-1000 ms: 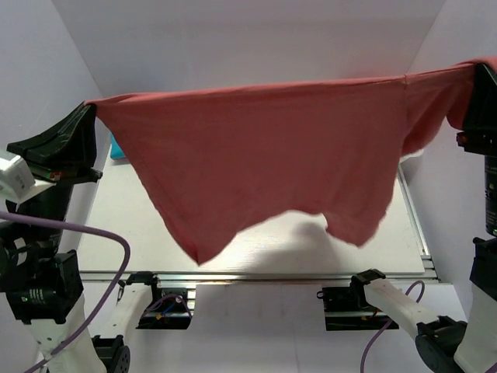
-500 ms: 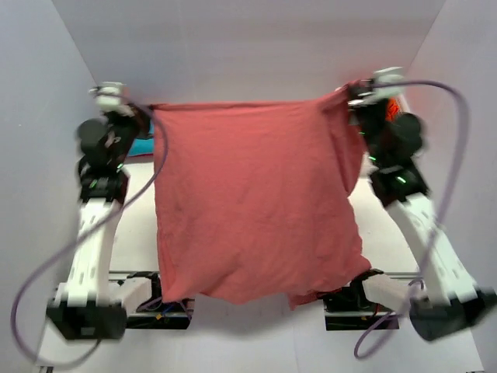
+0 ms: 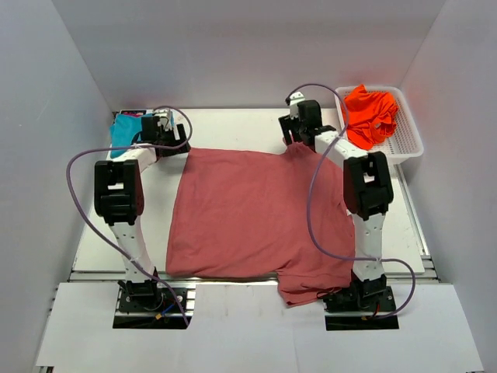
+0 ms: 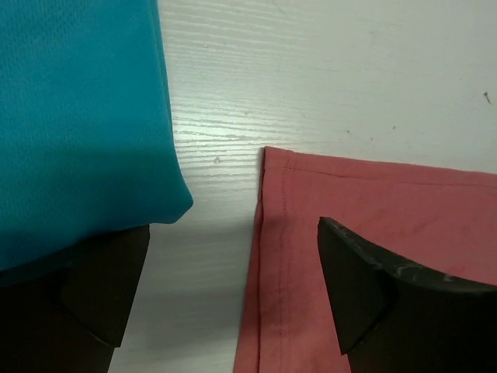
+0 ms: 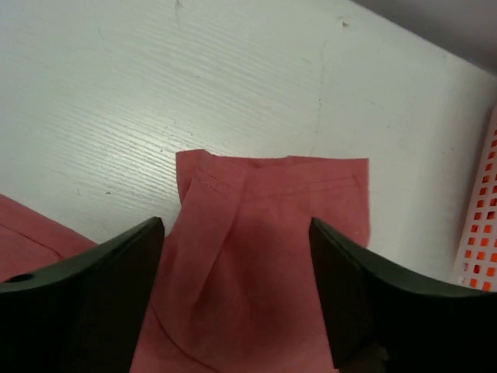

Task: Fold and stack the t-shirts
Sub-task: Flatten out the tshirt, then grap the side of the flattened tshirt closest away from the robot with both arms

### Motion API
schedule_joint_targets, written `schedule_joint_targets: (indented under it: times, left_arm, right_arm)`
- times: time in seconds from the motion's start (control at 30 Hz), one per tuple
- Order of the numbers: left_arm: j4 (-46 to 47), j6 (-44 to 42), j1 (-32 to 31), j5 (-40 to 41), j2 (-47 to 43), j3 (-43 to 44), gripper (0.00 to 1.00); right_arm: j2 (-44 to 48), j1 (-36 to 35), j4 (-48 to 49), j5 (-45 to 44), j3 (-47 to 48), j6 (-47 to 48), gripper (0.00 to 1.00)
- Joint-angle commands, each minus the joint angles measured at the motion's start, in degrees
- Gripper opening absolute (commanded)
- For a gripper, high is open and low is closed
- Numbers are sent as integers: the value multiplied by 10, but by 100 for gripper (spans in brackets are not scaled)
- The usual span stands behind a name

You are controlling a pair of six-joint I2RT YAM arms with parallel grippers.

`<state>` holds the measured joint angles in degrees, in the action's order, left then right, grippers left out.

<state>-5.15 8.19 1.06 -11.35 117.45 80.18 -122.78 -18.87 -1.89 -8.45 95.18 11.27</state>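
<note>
salmon shirt (image 3: pixel 256 214) flat mid-frame, sleeve (image 5: pixel 264 210) bunched upper right | my left tool (image 4: pixel 229 299), right tool (image 5: pixel 237 272) both spread, holding nothing | pinch top corners evenly, smooth sleeve before folding

The large shirt (image 3: pixel 248 217) lies spread flat across the middle of the table (image 3: pixel 233 128), its 5 o'clock corner lapping over the near edge. At 10 o'clock a smaller shirt (image 3: pixel 123 134) sits just beside its far left corner, the left gripper (image 3: pixel 165 129) over the gap between them. The right gripper (image 3: pixel 300 129) stands over the far right corner at 1 o'clock. At 2 o'clock a basket (image 3: pixel 411 141) holds a third shirt (image 3: pixel 370 115).
</note>
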Motion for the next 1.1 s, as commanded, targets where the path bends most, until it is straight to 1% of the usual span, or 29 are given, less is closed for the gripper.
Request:
schedule_joint_targets:
  times: [0.0, 0.03, 0.07, 0.1, 0.13, 0.17, 0.2, 0.27, 0.4, 0.47, 0.53, 0.57, 0.67, 0.77, 0.83, 0.9, 0.97, 1.0, 1.07]
  left_arm:
    - [15, 14, 3, -17, -42, 38, 100]
    - [15, 14, -2, -24, -47, 38, 100]
    - [15, 14, -2, -24, -52, 38, 100]
    - [15, 14, -2, -24, -60, 38, 100]
    - [8, 14, -2, -24, -79, 24, 100]
    - [8, 14, -7, -30, -92, 13, 100]
    - [8, 19, -7, -38, -105, -15, 100]
    - [20, 26, -7, -43, -150, -51, 100]
    - [37, 37, -18, -67, -215, -156, 100]
    - [37, 37, -26, -68, -228, -178, 100]
    - [37, 37, -40, -89, -228, -199, 100]
    - [31, 37, -46, -89, -228, -205, 100]
    - [26, 37, -70, -83, -198, -205, 100]
    - [13, 37, -84, -69, -153, -194, 100]
    - [0, 37, -90, -69, -131, -177, 100]
    - [-13, 37, -95, -63, -100, -159, 100]
    - [-31, 45, -95, -32, -71, -128, 100]
    - [-55, 59, -95, -20, -55, -115, 100]
    - [-77, 72, -84, -4, -2, -73, 100]
  right_arm:
    - [21, 2, -45, -24, 67, -14, 84]
    - [32, 2, -45, -32, 62, -26, 89]
    - [37, 2, -46, -39, 52, -34, 89]
    - [60, 4, -58, -50, 42, -40, 89]
    - [68, 3, -66, -67, 36, -73, 91]
    - [76, 3, -79, -78, 32, -84, 91]
    - [108, 3, -101, -83, 5, -95, 91]
    - [126, 5, -126, -107, -20, -162, 91]
    - [183, 12, -180, -111, -108, -259, 91]
    - [200, 19, -207, -102, -145, -307, 91]
    - [209, 23, -224, -79, -162, -317, 91]
    - [213, 27, -239, -82, -177, -333, 91]
    - [230, 35, -244, -90, -231, -344, 91]
    - [234, 41, -240, -76, -273, -346, 91]
    - [226, 45, -239, -53, -283, -339, 91]
    - [200, 47, -234, -44, -281, -340, 91]
    - [162, 51, -235, -32, -263, -339, 91]
    - [152, 51, -235, -25, -255, -335, 91]
    - [128, 49, -223, -20, -244, -327, 91]
